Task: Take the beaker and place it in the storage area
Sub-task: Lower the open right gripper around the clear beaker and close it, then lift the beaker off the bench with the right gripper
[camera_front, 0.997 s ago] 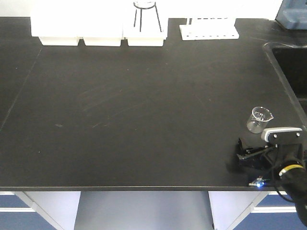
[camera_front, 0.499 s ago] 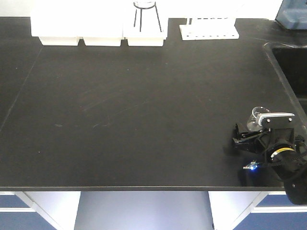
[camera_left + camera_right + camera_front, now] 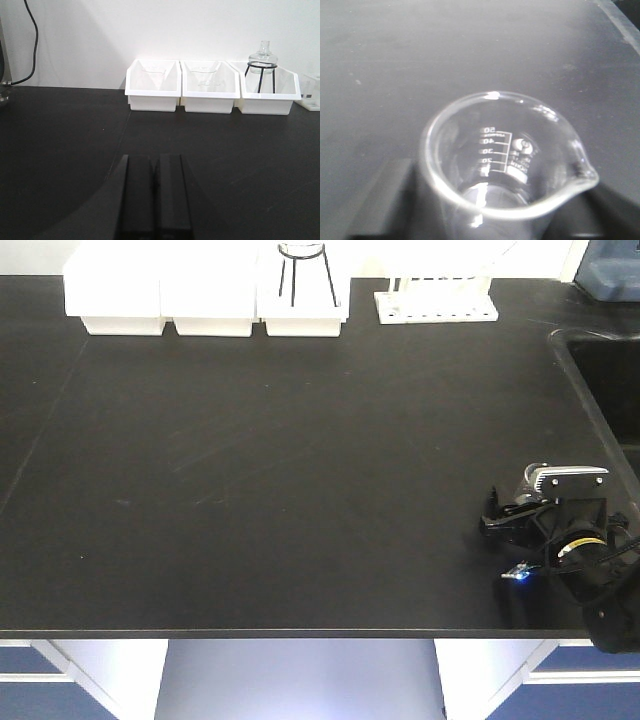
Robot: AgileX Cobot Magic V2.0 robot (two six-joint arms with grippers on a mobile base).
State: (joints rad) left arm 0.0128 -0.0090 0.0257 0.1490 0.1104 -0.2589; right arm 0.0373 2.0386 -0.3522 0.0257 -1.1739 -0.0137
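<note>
1. Glass, small and clear, the beaker (image 3: 500, 150) is standing upright on the black worktop (image 3: 300, 460), towards its front right corner and near the front edge of the sink (image 3: 600, 370).
2. Its rim is filling most of the right wrist view. The pour spout is pointing to the lower right, and the white printed graduations are showing on the far wall.
3. The right pincer (image 3: 505, 515) is reaching around it. Its dark fingers (image 3: 380, 200) are sitting on either side of the glass, one by the left wall and the other below the spout.
4. That view is blurring towards its edges, so I cannot tell whether the fingers are pinching the glass or only flanking it.
5. From the front, the grey wrist camera housing (image 3: 570, 480) is covering most of the beaker, and only a sliver of rim is peeking out on its left.
6. The left pincer (image 3: 154, 165) is held level well above the worktop with its two fingers pressed together, no gap showing between them. It is pointing towards three white trays (image 3: 207, 87) lined up along the back wall.
7. The rightmost tray is holding a glass flask (image 3: 262, 52) in a black wire tripod (image 3: 261, 77). A white test-tube rack (image 3: 436, 302) is standing just beside that tray, on its right.
</note>
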